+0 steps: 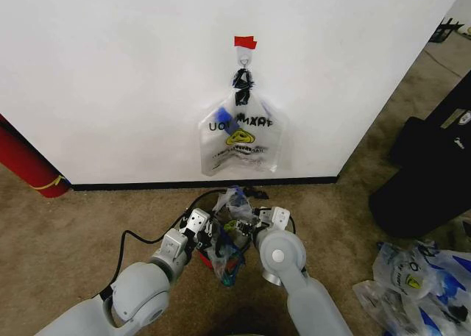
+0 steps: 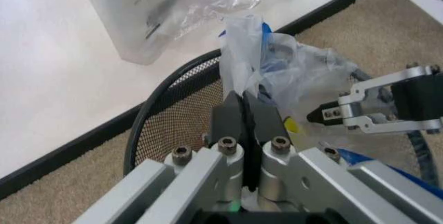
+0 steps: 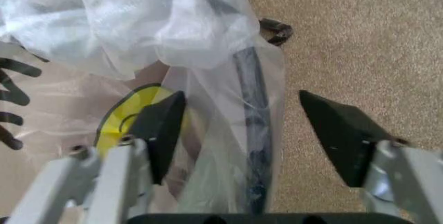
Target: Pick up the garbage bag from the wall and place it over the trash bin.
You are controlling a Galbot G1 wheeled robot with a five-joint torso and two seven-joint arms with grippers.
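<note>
A clear garbage bag (image 2: 277, 63) with a yellow smiley (image 3: 128, 117) is bunched over the black wire-mesh trash bin (image 2: 176, 125) on the carpet below the wall (image 1: 110, 79). My left gripper (image 2: 244, 105) is shut on a fold of this bag at the bin's rim. My right gripper (image 3: 242, 117) is open on the opposite side, its fingers straddling the plastic-draped rim (image 3: 250, 99). In the head view both grippers, left (image 1: 210, 231) and right (image 1: 256, 220), flank the bag (image 1: 229, 237). A second bag alike (image 1: 243, 137) hangs from the hook under the red tape (image 1: 245, 42).
A large red cylinder (image 1: 26, 163) leans at the wall's left end. A bulky black object (image 1: 430, 170) stands at the right, with several more loose bags (image 1: 412, 277) on the carpet in front of it. The black baseboard (image 1: 147, 184) runs close behind the bin.
</note>
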